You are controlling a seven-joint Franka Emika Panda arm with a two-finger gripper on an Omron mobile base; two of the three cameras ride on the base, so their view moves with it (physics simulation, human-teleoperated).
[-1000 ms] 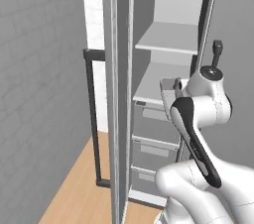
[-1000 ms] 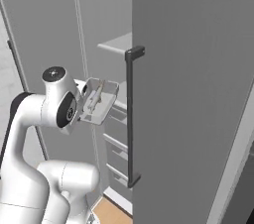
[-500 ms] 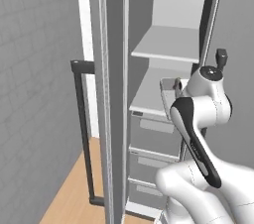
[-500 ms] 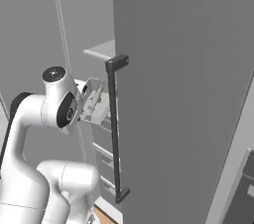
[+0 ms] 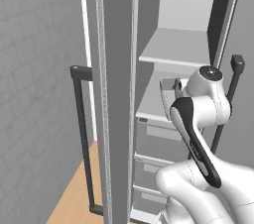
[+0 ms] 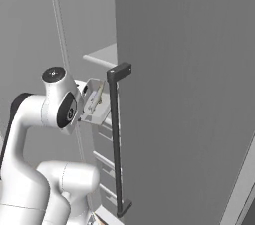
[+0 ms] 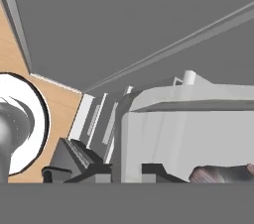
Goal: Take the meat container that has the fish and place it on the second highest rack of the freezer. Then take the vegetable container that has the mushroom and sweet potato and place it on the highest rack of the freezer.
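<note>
The whole view had shifted as the base drove, and the open freezer (image 5: 119, 94) stood nearer. Low in the hand view, the fingers (image 7: 156, 170) were pressed together on the thin wall of the meat container (image 7: 183, 134), a pale tray at lower right. It looked light, stiff and slick, best kept level by its rim. Beyond it, mid-frame in the left base view, the second highest rack (image 5: 151, 104) lay bare above drawer fronts (image 5: 158, 139). The highest rack (image 5: 173, 49) sat above, with wooden floor (image 5: 74, 193) at lower left.

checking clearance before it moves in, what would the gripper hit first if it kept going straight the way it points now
Likely nothing straight away: the gripper, shut on a pale tray, points into the open freezer just above the lower shelf. Depth is unclear.
</note>
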